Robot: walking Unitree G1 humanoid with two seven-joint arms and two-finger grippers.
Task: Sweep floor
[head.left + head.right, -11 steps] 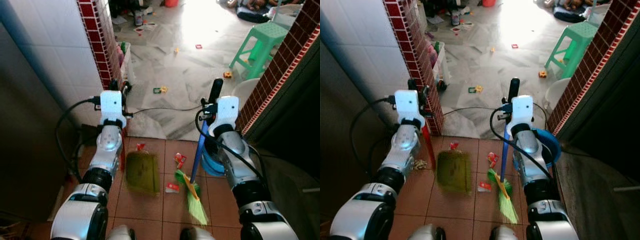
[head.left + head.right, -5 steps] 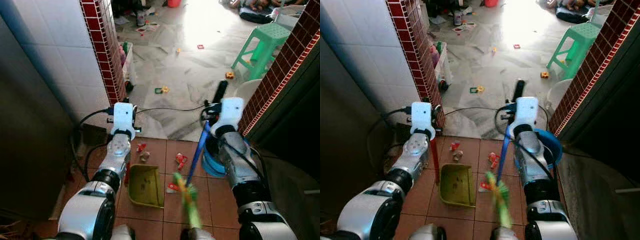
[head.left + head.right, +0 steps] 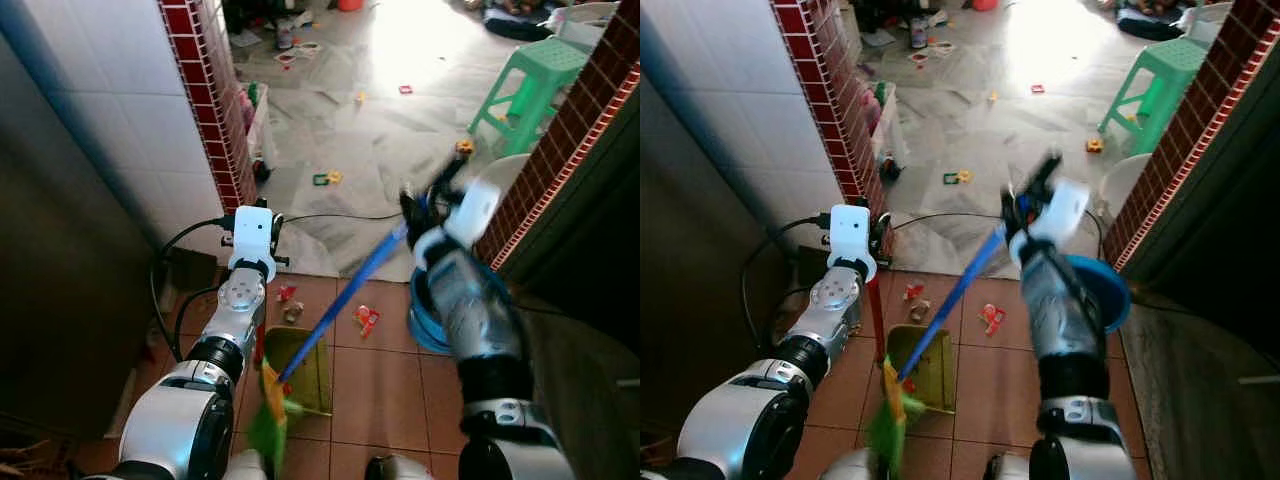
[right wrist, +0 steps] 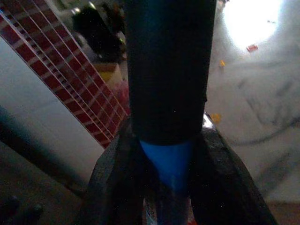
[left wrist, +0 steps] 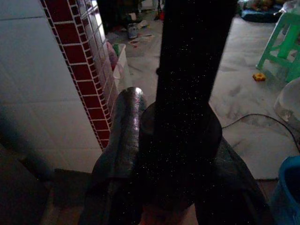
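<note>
My left gripper [image 3: 252,226] is shut on the red upright handle [image 3: 878,322] of the green dustpan [image 3: 305,362], which rests on the brown tiles near my feet. My right gripper [image 3: 440,196], blurred by motion, is shut on the broom's blue handle [image 3: 345,295]. The handle slants down to the left, and the green bristles [image 3: 265,428] sit at the dustpan's near left corner. Red litter scraps [image 3: 365,318] lie on the tiles just past the pan, smaller ones [image 3: 287,294] by the step. In the right wrist view the fingers clasp the blue handle [image 4: 168,161].
A red-and-white tiled wall corner [image 3: 205,110] stands close on the left. A blue basin [image 3: 1098,292], a white bucket [image 3: 1122,180] and a brick wall [image 3: 570,130] crowd the right. A black cable [image 3: 330,217] crosses the grey floor, where a green stool [image 3: 528,78] and scattered toys lie.
The right arm has tilted and swung the broom leftward, carrying the bristles from the middle tiles across to the dustpan. The left arm has moved down, and the dustpan has shifted a little.
</note>
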